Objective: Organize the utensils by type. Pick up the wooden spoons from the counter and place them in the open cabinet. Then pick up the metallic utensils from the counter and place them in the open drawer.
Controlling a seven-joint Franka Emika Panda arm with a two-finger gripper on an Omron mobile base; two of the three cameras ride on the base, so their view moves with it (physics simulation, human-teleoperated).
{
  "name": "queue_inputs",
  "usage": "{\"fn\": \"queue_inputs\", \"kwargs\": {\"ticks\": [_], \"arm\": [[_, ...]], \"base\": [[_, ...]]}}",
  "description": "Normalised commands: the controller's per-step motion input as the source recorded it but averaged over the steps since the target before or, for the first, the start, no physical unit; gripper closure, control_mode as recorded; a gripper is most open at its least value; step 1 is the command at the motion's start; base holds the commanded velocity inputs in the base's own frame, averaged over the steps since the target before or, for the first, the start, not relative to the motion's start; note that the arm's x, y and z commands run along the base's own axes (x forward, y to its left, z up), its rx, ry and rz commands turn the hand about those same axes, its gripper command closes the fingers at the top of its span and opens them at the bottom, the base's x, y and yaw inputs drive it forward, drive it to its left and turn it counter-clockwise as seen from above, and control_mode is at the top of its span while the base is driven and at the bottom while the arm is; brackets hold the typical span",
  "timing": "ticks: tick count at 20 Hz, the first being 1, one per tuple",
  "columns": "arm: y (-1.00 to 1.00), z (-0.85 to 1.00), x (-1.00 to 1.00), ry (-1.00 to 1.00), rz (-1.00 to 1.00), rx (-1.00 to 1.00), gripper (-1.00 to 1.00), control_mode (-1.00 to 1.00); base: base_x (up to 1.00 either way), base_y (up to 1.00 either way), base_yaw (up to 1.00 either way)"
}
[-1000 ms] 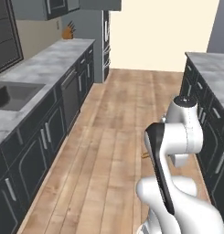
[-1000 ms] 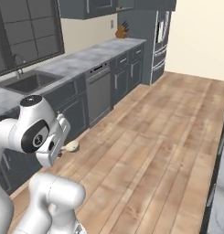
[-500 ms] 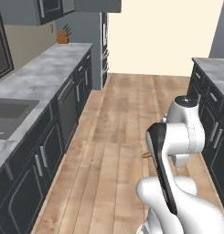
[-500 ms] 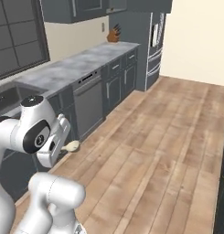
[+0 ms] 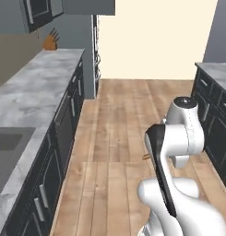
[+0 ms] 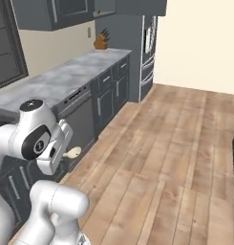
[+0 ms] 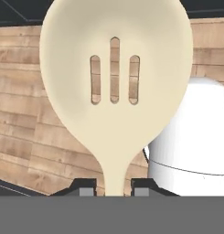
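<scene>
Hand view: a wooden spoon (image 7: pixel 115 96) stands in the middle of the picture, from 6 o'clock up to 12 o'clock. Its bowl is pale cream, wide and rounded, and it has three narrow upright slots in the centre (the middle slot is the longest); through them the wooden floor (image 7: pixel 22 119) is visible. The bowl narrows to a slim neck at 6 o'clock. There the neck goes down between the two dark fingertips (image 7: pixel 85 186) of the gripper (image 7: pixel 114 188), which stand close on both sides of it and hold it. The handle below is hidden, so its colour cannot be told here.

In the right base view the cream bowl of the spoon (image 6: pixel 72 153) sticks out at 3 o'clock from the white hand, low and in front of the dark lower cabinets (image 6: pixel 105 98). The gripper itself is hidden behind the hand. In the left base view only a small orange-brown tip (image 5: pixel 145 157) shows at 9 o'clock of the arm, over the floor.

The counter (image 6: pixel 66 76) of grey-white marble runs toward 12 o'clock in the right base view. A brown knife block (image 6: pixel 101 42) with black handles stands at its far end.
</scene>
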Motion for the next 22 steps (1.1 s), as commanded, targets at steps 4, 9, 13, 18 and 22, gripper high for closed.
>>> {"fn": "queue_inputs", "kwargs": {"ticks": [4,9,13,18,22], "arm": [[0.0,0.0,0.0,0.0,0.0,0.0,1.0,1.0],[0.0,0.0,0.0,0.0,0.0,0.0,1.0,1.0],[0.0,0.0,0.0,0.0,0.0,0.0,1.0,1.0],[0.0,0.0,0.0,0.0,0.0,0.0,1.0,1.0],[0.0,0.0,0.0,0.0,0.0,0.0,1.0,1.0]], "base": [[1.0,0.0,-0.05],[1.0,0.0,0.0],[1.0,0.0,0.08],[1.0,0.0,0.19],[1.0,-0.01,0.23]]}}
